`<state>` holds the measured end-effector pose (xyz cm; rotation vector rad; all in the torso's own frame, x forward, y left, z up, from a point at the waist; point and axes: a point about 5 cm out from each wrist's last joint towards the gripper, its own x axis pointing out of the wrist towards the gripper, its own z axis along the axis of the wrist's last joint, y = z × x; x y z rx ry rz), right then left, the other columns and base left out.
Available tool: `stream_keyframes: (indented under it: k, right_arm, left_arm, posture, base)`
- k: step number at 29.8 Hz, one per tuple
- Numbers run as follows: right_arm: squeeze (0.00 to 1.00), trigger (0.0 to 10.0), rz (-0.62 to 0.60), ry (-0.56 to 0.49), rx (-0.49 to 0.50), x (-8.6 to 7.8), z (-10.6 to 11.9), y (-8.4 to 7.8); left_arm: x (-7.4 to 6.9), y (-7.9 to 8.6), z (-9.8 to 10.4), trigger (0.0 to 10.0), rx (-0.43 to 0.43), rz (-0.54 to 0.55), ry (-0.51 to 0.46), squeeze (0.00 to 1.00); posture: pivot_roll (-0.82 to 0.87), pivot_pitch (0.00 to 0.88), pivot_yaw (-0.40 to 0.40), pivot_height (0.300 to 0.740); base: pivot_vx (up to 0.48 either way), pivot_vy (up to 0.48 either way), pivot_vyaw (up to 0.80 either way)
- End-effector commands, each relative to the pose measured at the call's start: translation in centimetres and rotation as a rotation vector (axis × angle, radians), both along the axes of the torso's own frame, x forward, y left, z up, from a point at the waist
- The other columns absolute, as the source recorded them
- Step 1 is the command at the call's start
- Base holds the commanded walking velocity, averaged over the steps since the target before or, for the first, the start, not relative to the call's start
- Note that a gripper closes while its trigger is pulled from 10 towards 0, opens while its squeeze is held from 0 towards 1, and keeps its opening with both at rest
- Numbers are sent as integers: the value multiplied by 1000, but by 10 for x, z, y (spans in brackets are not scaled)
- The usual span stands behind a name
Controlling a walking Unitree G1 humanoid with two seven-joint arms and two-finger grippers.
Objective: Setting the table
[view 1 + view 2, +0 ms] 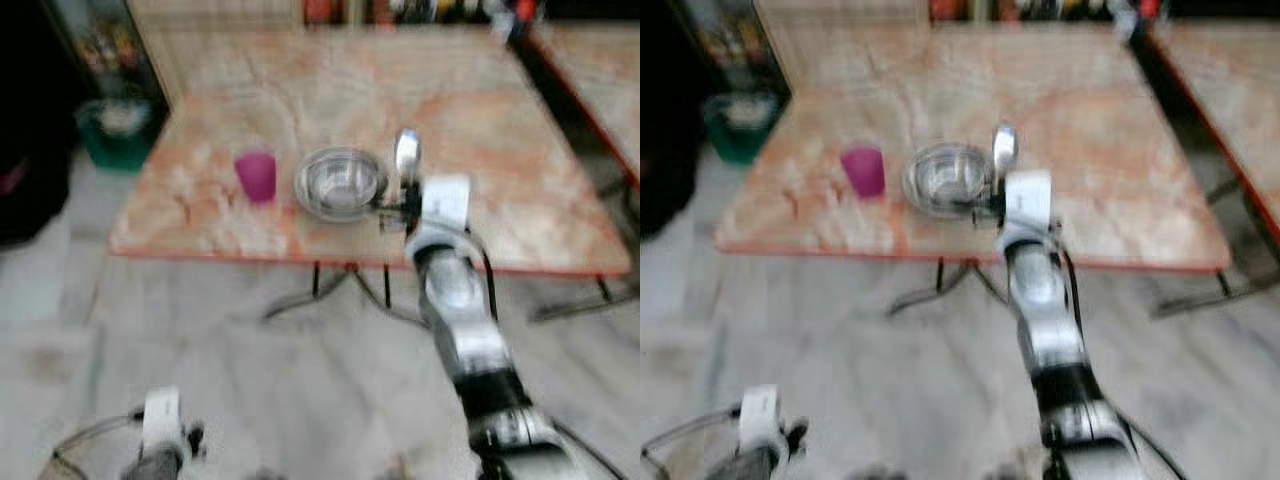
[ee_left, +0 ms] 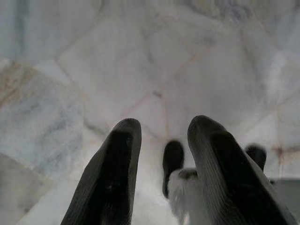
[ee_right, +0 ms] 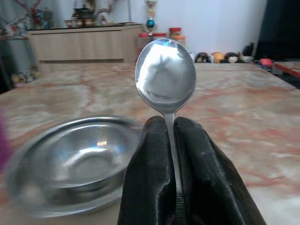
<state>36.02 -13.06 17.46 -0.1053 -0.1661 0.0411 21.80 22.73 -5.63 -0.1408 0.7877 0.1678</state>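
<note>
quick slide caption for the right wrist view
Right gripper holds a spoon upright beside a steel bowl on the marble table.

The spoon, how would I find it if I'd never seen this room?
Find the big orange marble table. Near its front edge sit a purple cup and a shiny metal bowl. Just right of the bowl, the right gripper pinches the spoon upright, its round silver end on top.
</note>
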Motion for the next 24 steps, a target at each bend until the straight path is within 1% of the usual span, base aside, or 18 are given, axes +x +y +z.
stream_keyframes:
  k: [1,10,14,17,19,24]
  right_arm:
    - [0,10000,-17,-5,-5,-1,0,-7]
    - [0,10000,-25,-3,17,-2,-2,-9]
    - [0,10000,-59,41,-18,-2,-10,-14]
    - [0,10000,-65,53,-13,-3,-13,-16]
    - [0,10000,-67,54,-11,-5,-13,-16]
    - [0,10000,-76,107,-24,-12,-23,-17]
  left_arm:
    - [-8,-5,-7,10000,-11,-7,40,0]
    - [-9,-4,-7,10000,-10,-6,42,0]
    - [-10,-5,-7,10000,-12,-6,43,0]
    - [-10,-5,-7,10000,-12,-6,42,0]
    - [-9,-4,-7,10000,-12,-2,36,0]
    - [-9,-3,-6,10000,-13,3,33,0]
  posture:
    - [-16,158,38,740]
    - [-16,159,37,740]
    - [-19,161,38,740]
    - [-16,162,38,740]
    - [-17,161,37,740]
    - [-22,165,39,740]
  base:
    - [439,0,0]
    - [439,0,0]
    - [437,0,0]
    - [436,0,0]
    - [156,0,0]
    - [0,0,0]
